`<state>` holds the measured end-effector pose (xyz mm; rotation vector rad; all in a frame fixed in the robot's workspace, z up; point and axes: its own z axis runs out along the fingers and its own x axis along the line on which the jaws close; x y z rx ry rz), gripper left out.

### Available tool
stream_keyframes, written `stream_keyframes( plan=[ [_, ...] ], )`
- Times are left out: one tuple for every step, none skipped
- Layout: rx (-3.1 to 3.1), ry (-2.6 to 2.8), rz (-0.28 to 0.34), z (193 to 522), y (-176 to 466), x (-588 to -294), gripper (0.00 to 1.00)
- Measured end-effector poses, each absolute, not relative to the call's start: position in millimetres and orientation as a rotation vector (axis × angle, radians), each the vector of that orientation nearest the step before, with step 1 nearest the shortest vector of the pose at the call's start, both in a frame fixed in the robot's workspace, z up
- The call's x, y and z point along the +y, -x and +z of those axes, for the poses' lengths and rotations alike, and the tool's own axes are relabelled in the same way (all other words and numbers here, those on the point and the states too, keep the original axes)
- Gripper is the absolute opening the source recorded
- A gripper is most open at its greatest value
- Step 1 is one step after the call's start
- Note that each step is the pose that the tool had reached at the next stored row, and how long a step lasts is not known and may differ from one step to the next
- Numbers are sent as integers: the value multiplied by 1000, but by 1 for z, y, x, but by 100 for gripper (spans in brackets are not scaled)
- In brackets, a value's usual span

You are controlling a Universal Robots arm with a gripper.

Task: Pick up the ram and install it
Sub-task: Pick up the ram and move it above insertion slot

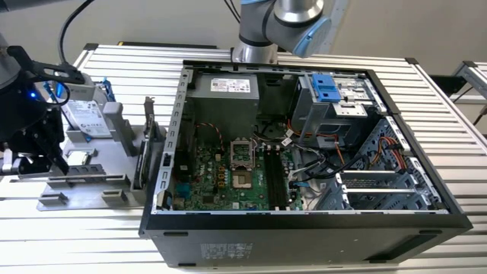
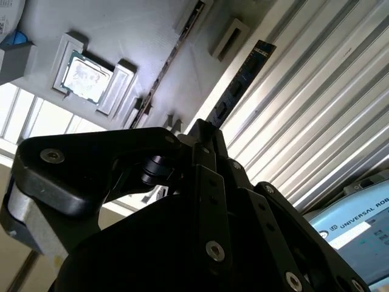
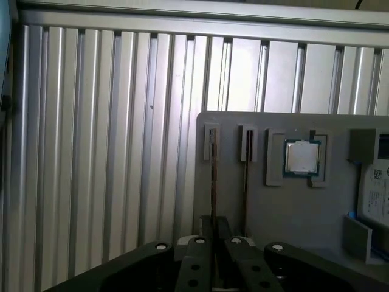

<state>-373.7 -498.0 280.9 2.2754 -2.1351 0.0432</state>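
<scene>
I'm at the pick-up step, with the gripper (image 2: 203,129) pinched on one end of the ram (image 2: 240,79), which hangs in the air above the grey holder (image 3: 285,207) beside the open computer case (image 1: 304,220); lifting it, I judge, called for a straight, untwisted pull.

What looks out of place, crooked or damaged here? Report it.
Nothing stands out. The ram is held in the gripper above the gray holder, the processor lies flat in its pocket, and the computer case lies open with no visible damage.
</scene>
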Motion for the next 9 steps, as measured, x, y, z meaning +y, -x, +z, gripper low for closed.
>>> stream_keyframes(
  plan=[
    [-2135, -2275, 43, 282, 374, -498, 0],
    [-2135, -2275, 43, 283, 374, -498, 0],
    [-2135, -2275, 43, 283, 374, -498, 0],
    [-2135, -2275, 43, 284, 374, -498, 0],
    [-2135, -2276, 43, 285, 374, -498, 0],
    [-2135, -2275, 43, 286, 374, -498, 0],
    [-2135, -2275, 43, 286, 374, -498, 0],
    [-2135, -2275, 43, 287, 374, -498, 0],
    [-2135, -2275, 43, 288, 374, -498, 0]
  ],
)
